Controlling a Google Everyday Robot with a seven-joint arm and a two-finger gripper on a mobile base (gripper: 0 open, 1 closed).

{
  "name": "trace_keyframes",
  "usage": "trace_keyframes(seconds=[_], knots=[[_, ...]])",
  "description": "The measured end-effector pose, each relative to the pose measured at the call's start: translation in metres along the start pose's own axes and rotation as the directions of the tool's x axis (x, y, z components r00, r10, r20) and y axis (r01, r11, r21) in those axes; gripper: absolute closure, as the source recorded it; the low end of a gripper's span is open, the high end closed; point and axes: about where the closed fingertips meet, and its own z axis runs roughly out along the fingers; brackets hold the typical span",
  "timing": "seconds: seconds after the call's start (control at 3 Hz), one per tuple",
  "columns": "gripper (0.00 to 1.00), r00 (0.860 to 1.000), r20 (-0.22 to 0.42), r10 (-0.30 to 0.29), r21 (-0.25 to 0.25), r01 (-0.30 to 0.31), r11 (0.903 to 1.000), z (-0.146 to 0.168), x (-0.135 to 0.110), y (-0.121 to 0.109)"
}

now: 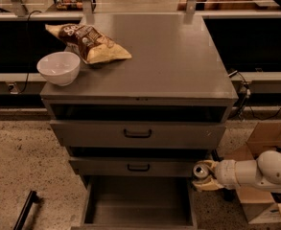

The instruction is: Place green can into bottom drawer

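The green can (200, 171) shows its silver top and pull tab at the lower right, held upright in my gripper (203, 177), which is shut on it. The white arm (255, 172) reaches in from the right. The can hangs just right of the cabinet, level with the middle drawer front and above the right rim of the bottom drawer (137, 201). That drawer is pulled out, a shallow grey tray with nothing in it.
The grey cabinet top (169, 61) carries a white bowl (59, 67) and a chip bag (88, 43). Two shut drawers with dark handles (137, 133) sit above the open one. Cardboard boxes (264, 143) stand at the right, a dark bar (25, 210) at the lower left.
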Motion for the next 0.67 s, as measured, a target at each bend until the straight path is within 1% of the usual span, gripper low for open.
trace_keyframes(seconds=[0.33, 0.67], knots=[[1.00, 1.000, -0.005, 0.001, 0.015, -0.001, 0.9999, 0.0026, 0.0019, -0.0043], [1.00, 0.999, 0.007, 0.032, -0.051, -0.032, 0.9982, 0.0079, 0.0038, -0.0017]])
